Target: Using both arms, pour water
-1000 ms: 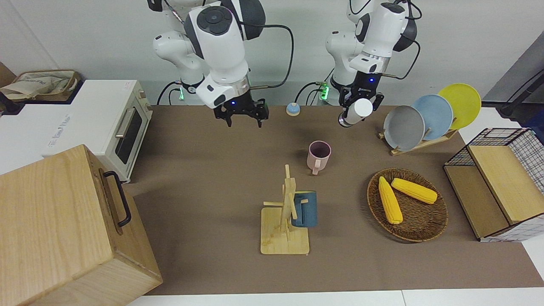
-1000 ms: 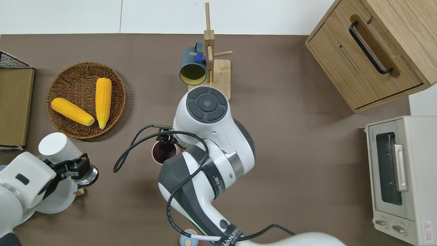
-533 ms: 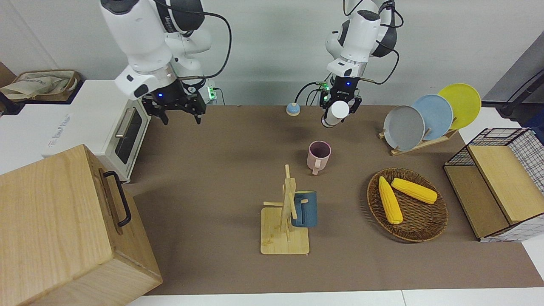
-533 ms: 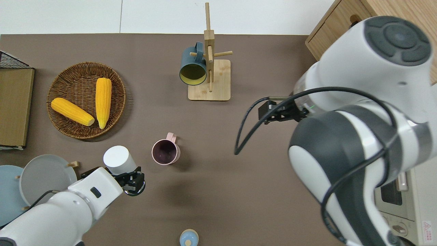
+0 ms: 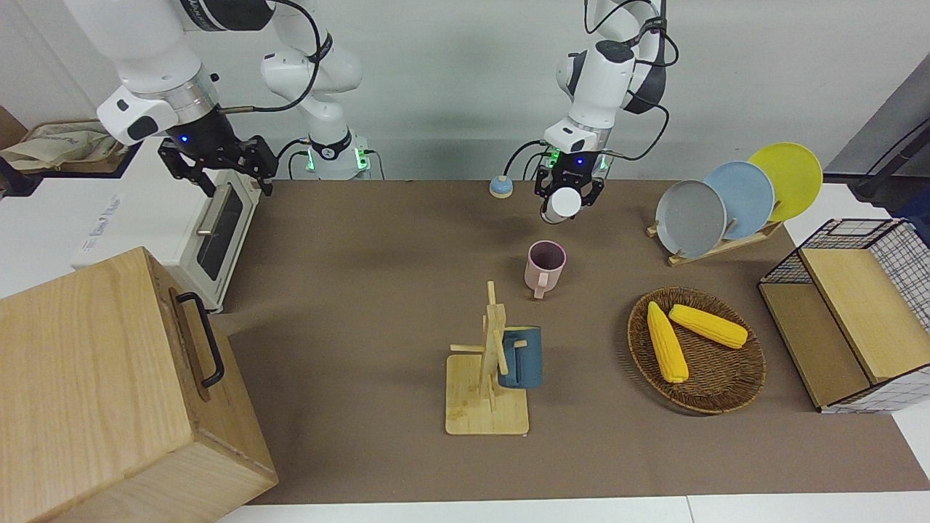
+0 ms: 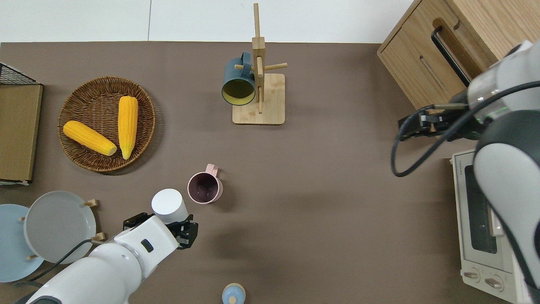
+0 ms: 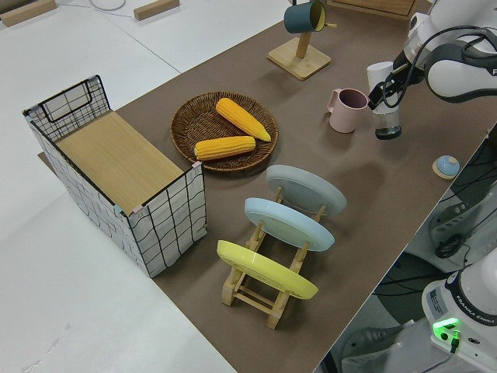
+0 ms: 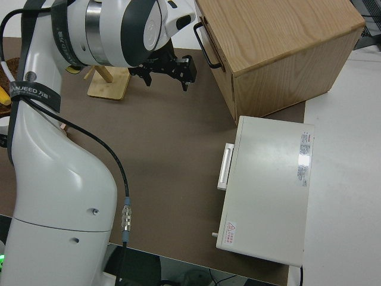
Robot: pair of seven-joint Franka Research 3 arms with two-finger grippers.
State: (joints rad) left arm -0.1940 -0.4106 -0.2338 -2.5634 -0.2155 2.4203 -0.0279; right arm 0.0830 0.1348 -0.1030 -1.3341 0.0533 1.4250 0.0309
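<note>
a brown table holds a pink mug [image 5: 545,266], which serves here as the landmark; it stands upright and open-mouthed near the middle of the table, its handle pointing away from the robots. the left gripper [image 6: 179,230] is clamped on a white-capped bottle [image 6: 168,204], which it holds tipped over the table just beside the pink mug, toward the left arm's end and a little nearer to the robots; the bottle and mug do not touch. the right gripper [image 5: 216,161] hangs in the air well apart from the mug, toward the right arm's end of the table, near a white toaster oven [image 5: 190,211] and a wooden cabinet [image 5: 109,392]; its fingers are spread apart and hold nothing. farther from the robots than the mug stands a wooden mug tree [image 5: 487,374] with a dark blue mug [image 5: 520,357] hung on it. toward the left arm's end from the mug lie a wicker basket [image 5: 716,385] with two corn cobs [image 5: 665,341] and a rack of plates [image 5: 734,200]. a small blue bell [image 5: 500,187] sits nearer to the robots than the mug. the step in hand looks like bringing the bottle up to the mug, before any pouring. the next move likely calls for carrying the bottle's mouth over the mug's opening and tilting it there; whether the cap is on tight cannot be told.
</note>
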